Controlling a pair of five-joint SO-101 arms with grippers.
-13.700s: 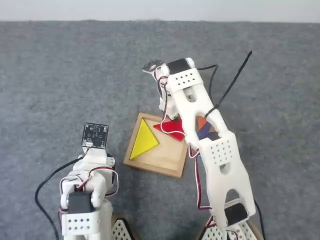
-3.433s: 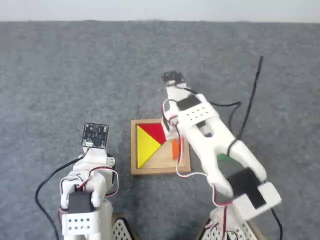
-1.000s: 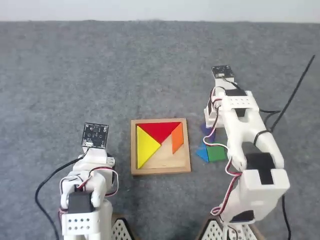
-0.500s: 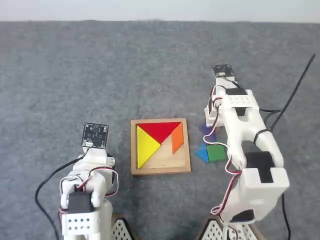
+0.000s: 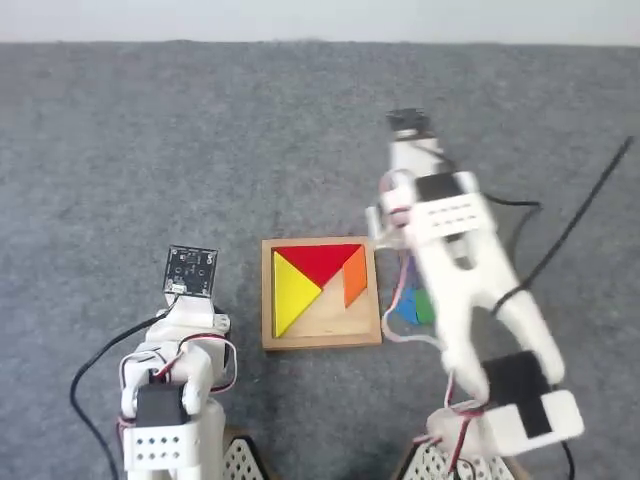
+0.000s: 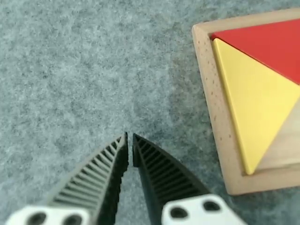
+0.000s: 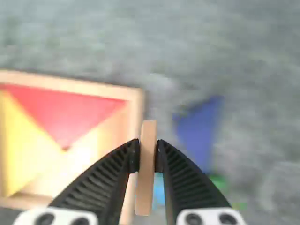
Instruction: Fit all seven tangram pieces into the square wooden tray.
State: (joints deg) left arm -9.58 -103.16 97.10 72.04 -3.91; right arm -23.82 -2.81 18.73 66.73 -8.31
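- As it looks thin, stiff and light, the pale piece (image 7: 148, 131) suits a pinch across its flat faces; the right claw (image 7: 146, 143) grips it so, by the tray (image 7: 70, 85) rim.
- Smooth faces may slip.
- Left claw (image 6: 130, 137) closed, empty, over the table (image 6: 70, 70).

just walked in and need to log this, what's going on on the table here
The right arm's fingers are shut on a thin pale piece, held on edge near the rim of the wooden tray. The tray holds a red piece, a yellow piece and an orange piece. A blue piece and a green piece lie on the mat beside it. The left arm's fingers are shut, empty.
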